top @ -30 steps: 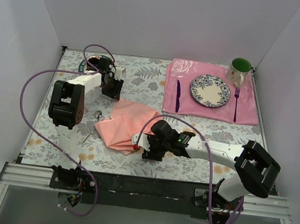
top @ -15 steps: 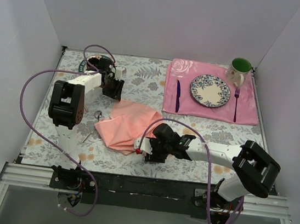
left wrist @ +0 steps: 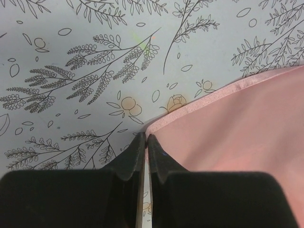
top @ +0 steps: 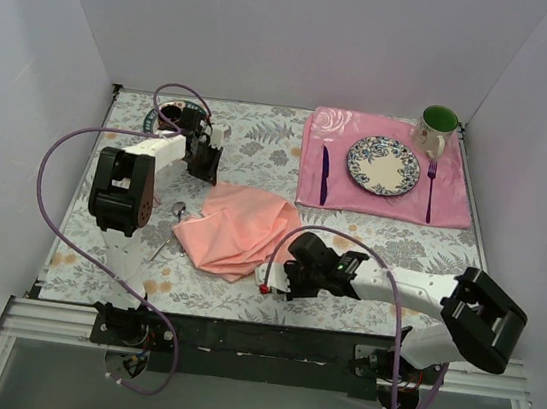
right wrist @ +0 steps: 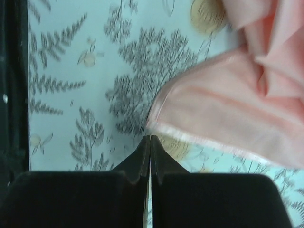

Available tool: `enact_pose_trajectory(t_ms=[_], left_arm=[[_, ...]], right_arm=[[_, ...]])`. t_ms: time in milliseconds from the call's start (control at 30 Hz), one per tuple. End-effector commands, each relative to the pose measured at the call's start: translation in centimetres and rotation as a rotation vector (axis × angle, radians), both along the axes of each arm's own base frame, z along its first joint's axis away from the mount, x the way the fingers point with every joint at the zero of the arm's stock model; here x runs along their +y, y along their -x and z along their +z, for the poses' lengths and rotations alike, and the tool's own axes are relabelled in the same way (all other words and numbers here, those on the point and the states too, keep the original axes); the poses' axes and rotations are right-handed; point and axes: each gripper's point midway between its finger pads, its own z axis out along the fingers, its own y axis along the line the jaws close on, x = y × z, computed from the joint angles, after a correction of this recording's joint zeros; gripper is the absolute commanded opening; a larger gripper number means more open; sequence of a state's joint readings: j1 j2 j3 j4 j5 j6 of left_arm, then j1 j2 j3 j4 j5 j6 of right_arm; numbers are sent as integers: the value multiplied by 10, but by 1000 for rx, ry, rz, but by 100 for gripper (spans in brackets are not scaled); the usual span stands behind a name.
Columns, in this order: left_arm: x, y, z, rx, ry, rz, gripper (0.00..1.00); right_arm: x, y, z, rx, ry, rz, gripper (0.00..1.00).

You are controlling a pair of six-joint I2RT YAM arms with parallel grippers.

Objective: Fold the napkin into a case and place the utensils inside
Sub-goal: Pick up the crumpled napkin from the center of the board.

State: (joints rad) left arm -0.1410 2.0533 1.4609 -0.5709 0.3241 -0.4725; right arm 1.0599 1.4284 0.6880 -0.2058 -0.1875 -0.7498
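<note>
The salmon-pink napkin (top: pixel 235 228) lies loosely spread and partly folded over on the floral tablecloth. In the left wrist view my left gripper (left wrist: pixel 146 137) is shut, its tips touching the napkin's (left wrist: pixel 237 128) far corner. I cannot tell whether any cloth is pinched. My left gripper (top: pixel 204 169) stands just behind that corner. My right gripper (right wrist: pixel 150 137) is shut and empty, a little short of the napkin's (right wrist: pixel 223 114) near corner. In the top view, my right gripper (top: pixel 277 284) is right of that corner. Two silver utensils (top: pixel 179 210) (top: pixel 163 247) lie left of the napkin. No case has been formed.
A rose-patterned pink placemat (top: pixel 350 195) at the back right carries a patterned plate (top: pixel 383 166), a purple knife (top: pixel 324 176) and a purple fork (top: pixel 430 190). A green-lined mug (top: pixel 437 127) stands at its far corner. A dark-rimmed dish (top: pixel 169 113) sits at the back left.
My right gripper has drawn back to the right off the napkin's near corner and shut. My left gripper has shut where it stood. The napkin's near edge now lies uncovered.
</note>
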Motion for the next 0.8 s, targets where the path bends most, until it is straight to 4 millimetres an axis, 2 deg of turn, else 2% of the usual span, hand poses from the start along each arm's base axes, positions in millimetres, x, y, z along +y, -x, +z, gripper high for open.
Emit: enact_pose_trajectory(t_ms=[0,133,200,233,333,367,400,433,467,500,533,567,633,700,767], left_arm=[[9,1,15,-52,-43,19,0],[10,-3,31,-107,-39,34,0],[8,-4,40,-123,-25,42,0],[7,-4,44,-127,-17,40,0],[4,-3,50,-130,2,40,0],[2,-4,52,-128,11,34,0],[2,-4,51,-124,10,38,0],[2,-4,49,-116,10,39,0],[3,-4,48,-114,7,40,0],[2,-4,47,-110,10,43,0],[2,-3,44,-103,10,46,0],[2,-3,43,-99,11,46,0],[1,-3,42,-92,17,48,0],[1,-2,40,-86,16,48,0],[2,-2,38,-82,14,49,0]], right_arm=[[-58,3,1,-3,128,-21,1],[-98,-30,12,-63,151,-129,1],[-108,-47,23,-103,152,-146,1],[-120,-59,26,-108,161,-189,1],[-122,-89,42,-133,125,-261,1],[-117,-79,44,-40,107,-293,1],[-103,-85,61,-1,67,-312,6],[-93,-81,66,47,34,-325,31],[-78,-77,72,84,-25,-327,43],[-62,-64,73,97,-46,-296,50],[-53,-57,72,88,-52,-262,64],[-41,-55,74,60,-80,-231,71],[-25,-39,67,65,-84,-155,77],[-17,-35,54,82,-44,-121,76],[-4,-33,52,93,-37,-90,73]])
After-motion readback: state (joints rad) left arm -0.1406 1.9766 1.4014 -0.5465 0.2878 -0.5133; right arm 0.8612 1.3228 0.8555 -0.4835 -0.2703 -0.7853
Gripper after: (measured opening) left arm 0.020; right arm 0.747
